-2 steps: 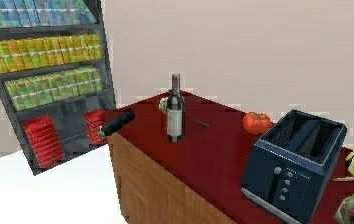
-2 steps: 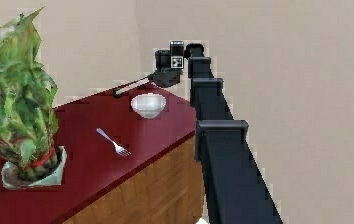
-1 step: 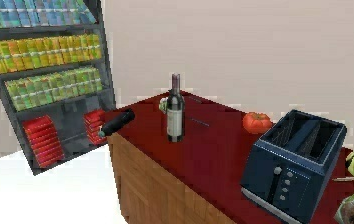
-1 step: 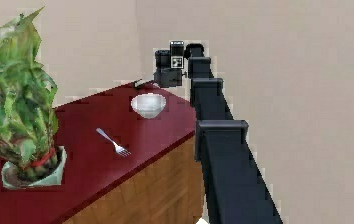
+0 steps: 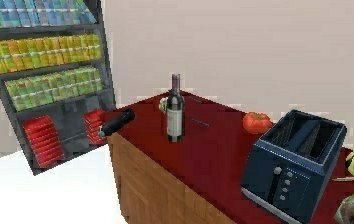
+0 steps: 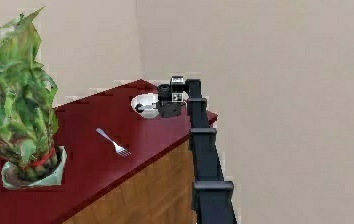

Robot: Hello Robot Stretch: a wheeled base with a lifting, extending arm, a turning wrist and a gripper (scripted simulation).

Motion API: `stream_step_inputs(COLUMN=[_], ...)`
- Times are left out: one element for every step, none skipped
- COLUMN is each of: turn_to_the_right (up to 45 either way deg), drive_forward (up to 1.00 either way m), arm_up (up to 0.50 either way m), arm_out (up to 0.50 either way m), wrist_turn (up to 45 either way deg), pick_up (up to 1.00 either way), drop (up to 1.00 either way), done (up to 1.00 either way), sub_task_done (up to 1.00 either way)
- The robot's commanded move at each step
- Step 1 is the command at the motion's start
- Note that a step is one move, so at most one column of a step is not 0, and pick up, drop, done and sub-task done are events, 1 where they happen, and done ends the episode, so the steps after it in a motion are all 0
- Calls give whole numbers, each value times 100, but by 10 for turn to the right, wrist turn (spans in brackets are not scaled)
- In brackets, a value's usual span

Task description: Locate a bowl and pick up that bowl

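1. Nearest the forward camera, one dark blue toaster (image 5: 293,162) is seen on the red tabletop (image 5: 210,150), with one tomato (image 5: 256,122) just behind it.
2. Farther along the same surface, one upright wine bottle (image 5: 175,108) is counted, and one dark bottle-like thing (image 5: 116,122) is laid on its side at the left corner.
3. Beyond that corner, one shelf rack (image 5: 50,75) is stocked in four rows of packs: blue, yellow-green, green and red.
4. In the arm side view, one potted plant (image 6: 20,100) is placed at the near end of the tabletop, and one fork (image 6: 112,143) is laid between it and the far end.
5. One white bowl (image 6: 142,103), the task's thing, is set near the far end of the tabletop, and the pincer (image 6: 163,100) is seen right at it, at the end of the one dark arm (image 6: 207,160).
6. Whether the bowl is touched by the pincer cannot be told. Whether anything is held cannot be told either, since the bowl lies on the surface at the pincer.
7. Locating is judged done, as the bowl is found and the arm is stretched out to it.
8. Picking up is judged still left, as the bowl appears to rest on the tabletop and is not lifted clear.
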Motion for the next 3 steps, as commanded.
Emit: stream_step_inputs(turn_to_the_right=[0, 0, 0], drive_forward=[0, 0, 0], arm_up=[0, 10, 0], arm_out=[0, 0, 0], wrist_turn=[0, 0, 0], pick_up=[100, 0, 0], drop=[0, 0, 0], done=[0, 0, 100], sub_task_done=[0, 0, 0])
